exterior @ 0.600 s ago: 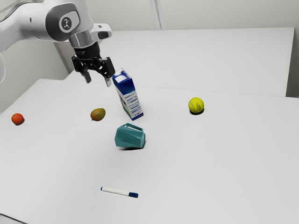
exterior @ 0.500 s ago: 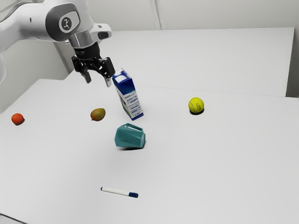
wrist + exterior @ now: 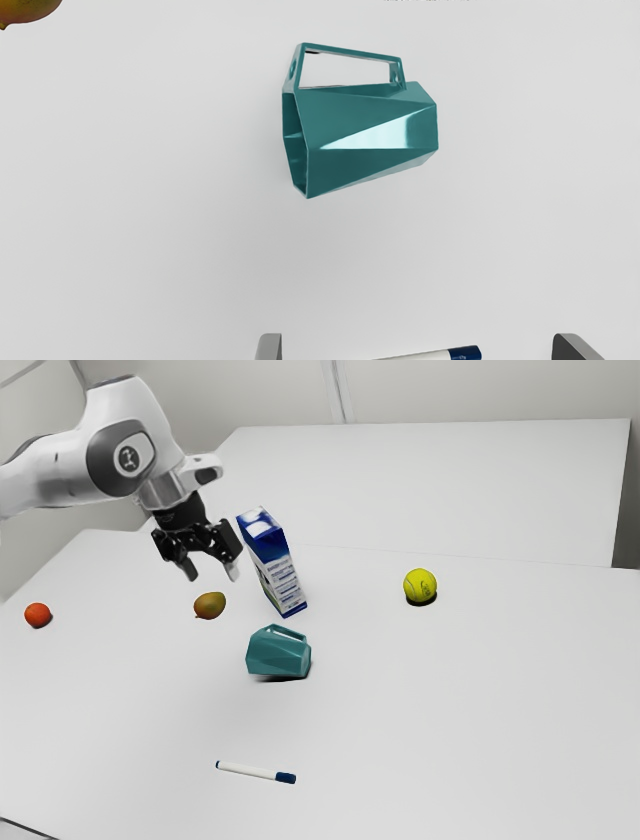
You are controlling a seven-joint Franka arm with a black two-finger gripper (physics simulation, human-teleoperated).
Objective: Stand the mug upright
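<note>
Your gripper is open and empty above the table, its fingers spread well apart. Your mug lies on its side near the blue-and-white carton, between it and the marker. The carton's side bears lines of print you can't read from here; the mug's visible faces are plain teal.

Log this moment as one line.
black two-finger claw: open, raised above white table | teal faceted mug: on its side, ungripped | task: mug not yet upright
</note>
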